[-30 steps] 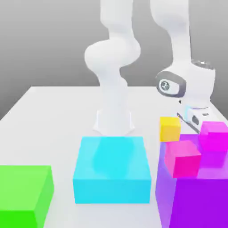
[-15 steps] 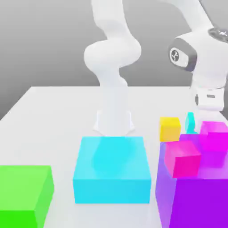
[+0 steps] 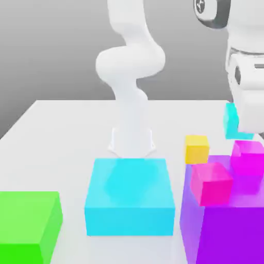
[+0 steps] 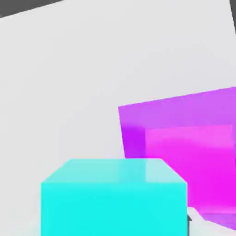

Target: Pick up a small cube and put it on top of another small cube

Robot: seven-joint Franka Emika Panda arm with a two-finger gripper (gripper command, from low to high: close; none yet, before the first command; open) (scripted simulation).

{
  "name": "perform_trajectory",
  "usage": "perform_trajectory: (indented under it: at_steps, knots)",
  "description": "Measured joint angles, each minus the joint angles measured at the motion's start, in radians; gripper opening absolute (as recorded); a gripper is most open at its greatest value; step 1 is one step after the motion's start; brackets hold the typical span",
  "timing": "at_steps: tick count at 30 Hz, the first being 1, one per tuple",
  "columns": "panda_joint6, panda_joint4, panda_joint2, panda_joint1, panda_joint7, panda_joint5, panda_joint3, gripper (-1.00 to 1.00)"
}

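Small cube (image 3: 231, 121) held above white table (image 3: 62, 134).

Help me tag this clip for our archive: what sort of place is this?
Most likely a simulated tabletop test scene, not a real room: a plain white table against a blank grey backdrop, flat-coloured blocks such as the green block and purple block, and a white robot arm mounted on the table.

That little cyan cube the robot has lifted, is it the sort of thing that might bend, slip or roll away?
The small cyan cube probably stays stiff: its edges look straight while the gripper is shut on it. Its flat faces suggest it won't roll and should sit steadily on a flat surface. Its smooth, glossy-looking surface might make it slippery.
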Motion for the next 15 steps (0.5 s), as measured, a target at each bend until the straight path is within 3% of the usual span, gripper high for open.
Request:
perform_trajectory:
  at_steps: [7, 10, 11, 15]
  knots:
    - [0.009, 0.159, 0.075, -0.066, -0.270, -0.114, -0.064, -1.00]
    - [0.082, 0.124, 0.111, -0.071, -0.306, -0.107, -0.069, -1.00]
    - [0.120, 0.100, 0.126, -0.072, -0.311, -0.102, -0.070, 1.00]
    - [0.120, 0.100, 0.126, -0.072, -0.311, -0.102, -0.070, 1.00]
